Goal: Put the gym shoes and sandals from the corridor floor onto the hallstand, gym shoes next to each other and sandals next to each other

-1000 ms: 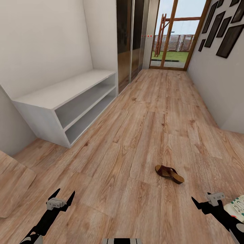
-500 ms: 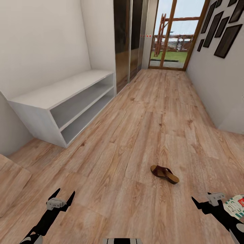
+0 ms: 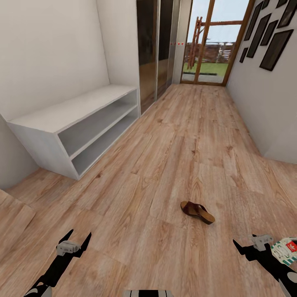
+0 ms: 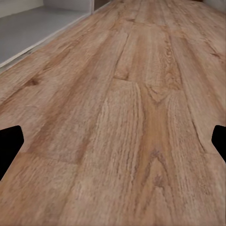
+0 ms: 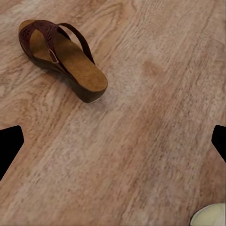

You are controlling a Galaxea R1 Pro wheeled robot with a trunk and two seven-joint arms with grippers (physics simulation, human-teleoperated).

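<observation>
Nearest, the left pincer and right pincer hover open and empty over bare corridor floor. A gym shoe lies beside the right one. One sandal lies ahead. Farther left, the hallstand stands against the wall, its shelves empty.

A gym shoe at the head view's right edge is cut off by the frame and partly covered by the right gripper, so only its white side with green stripes (and a red patch) shows. In the right wrist view a pale rounded shape is clipped at the corner; it is part of the gym shoe. The hallstand is cut by the left wrist view's edge.
</observation>
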